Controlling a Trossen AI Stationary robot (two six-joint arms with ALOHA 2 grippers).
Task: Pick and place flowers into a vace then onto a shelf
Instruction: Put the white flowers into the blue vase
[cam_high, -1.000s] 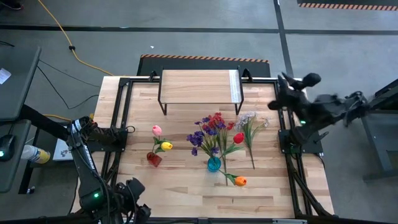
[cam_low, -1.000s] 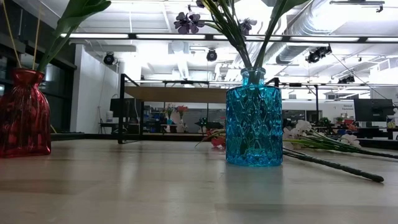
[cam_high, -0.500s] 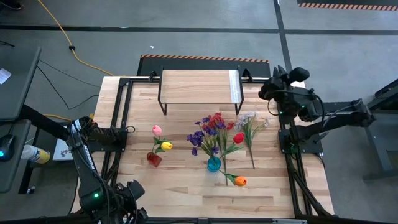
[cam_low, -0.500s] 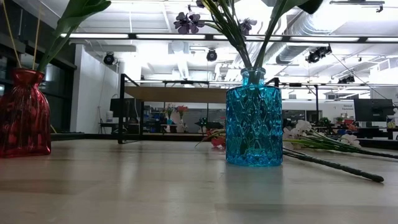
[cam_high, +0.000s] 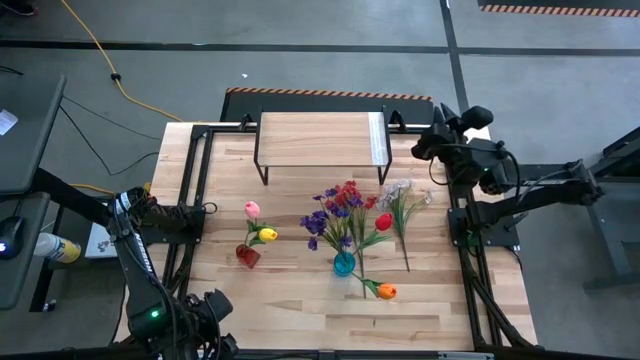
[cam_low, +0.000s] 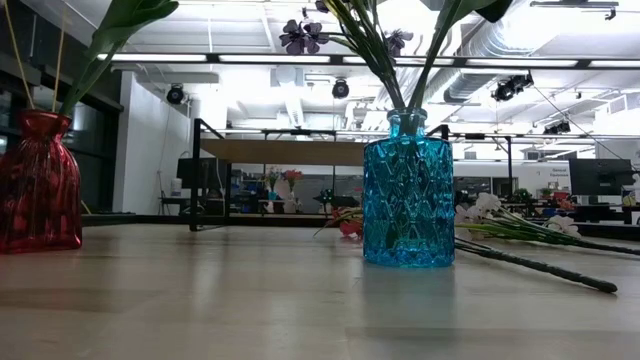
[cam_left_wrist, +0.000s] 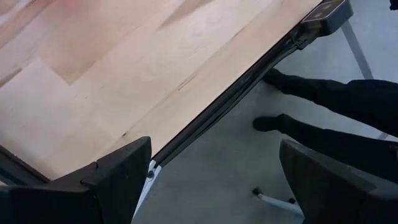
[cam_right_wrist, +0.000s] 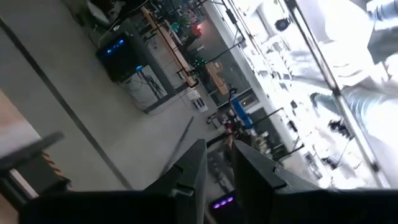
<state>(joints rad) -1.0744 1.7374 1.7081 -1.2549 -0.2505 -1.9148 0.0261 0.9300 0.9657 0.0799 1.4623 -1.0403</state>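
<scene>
A blue vase (cam_high: 344, 264) (cam_low: 407, 195) stands on the table, holding purple sprays (cam_high: 328, 222), a red tulip and an orange tulip. To its left, a red vase (cam_high: 247, 256) (cam_low: 38, 185) holds a pink and a yellow tulip. A red cluster (cam_high: 385, 291) and a whitish-lavender spray (cam_high: 403, 200) lie flat on the table. At the far edge the shelf (cam_high: 320, 139) stands on its black legs. My right gripper (cam_high: 422, 147) (cam_right_wrist: 217, 158) hovers slightly open beside the shelf's right end. My left gripper (cam_high: 220, 343) (cam_left_wrist: 211, 162) waits open at the table's near left corner.
Black frame rails (cam_high: 455, 215) run along both sides of the table. A person's dark legs and shoes (cam_left_wrist: 336, 106) stand on the floor past the near edge. Bare wood lies between the two vases and along the near edge (cam_high: 300, 320).
My right arm has swung from beyond the table's right edge toward the left and now holds its gripper by the shelf's right end, turning as it went. In the last half second it has barely shifted. The flowers and vases have stayed put.
</scene>
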